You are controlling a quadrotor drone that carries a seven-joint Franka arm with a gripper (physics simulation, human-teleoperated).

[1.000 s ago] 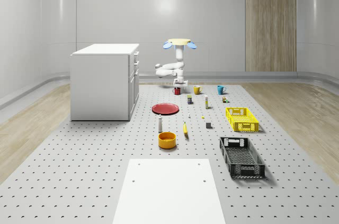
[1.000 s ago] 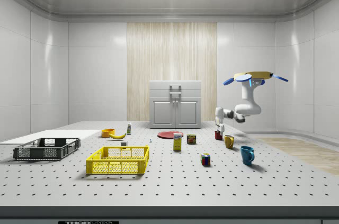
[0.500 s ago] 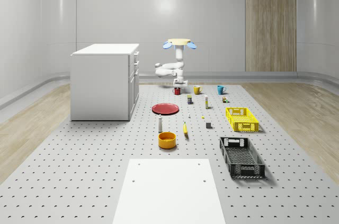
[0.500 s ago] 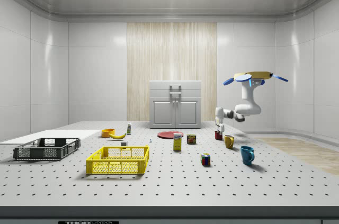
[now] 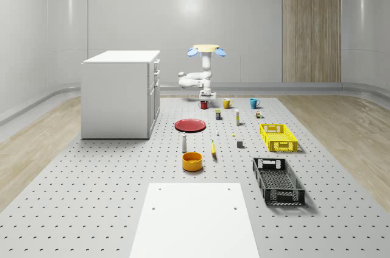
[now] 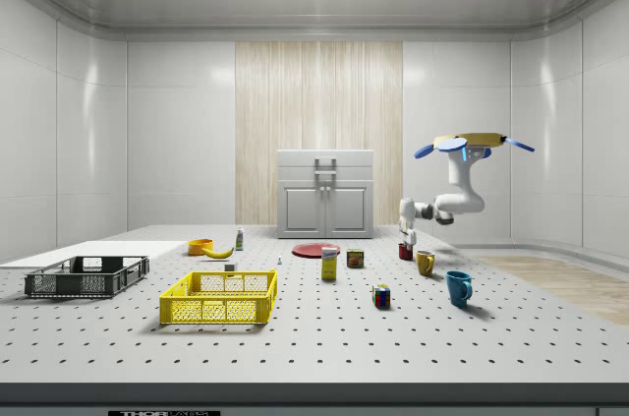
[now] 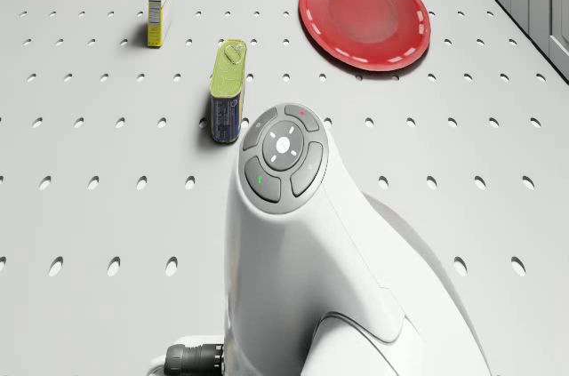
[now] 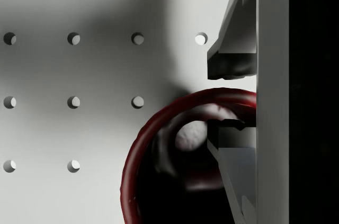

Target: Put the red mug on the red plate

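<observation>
We had the drone [image 5: 207, 49] hovering over the bench's [image 5: 109, 197] far end; our fingers [image 8: 233, 65] straddled the red mug's [image 8: 159, 150] rim, apart, not clamped yet; mug sat on the bench, well short of the red plate [image 5: 191, 125], so lift and carry remained; yellow crate [image 5: 278, 136] and black crate [image 5: 278, 180] looked empty.

Red mug [image 8: 159, 171]: I see its rim cut off at the wrist view's edge.
Gripper [image 8: 233, 97]: open, not gripping yet.
</observation>
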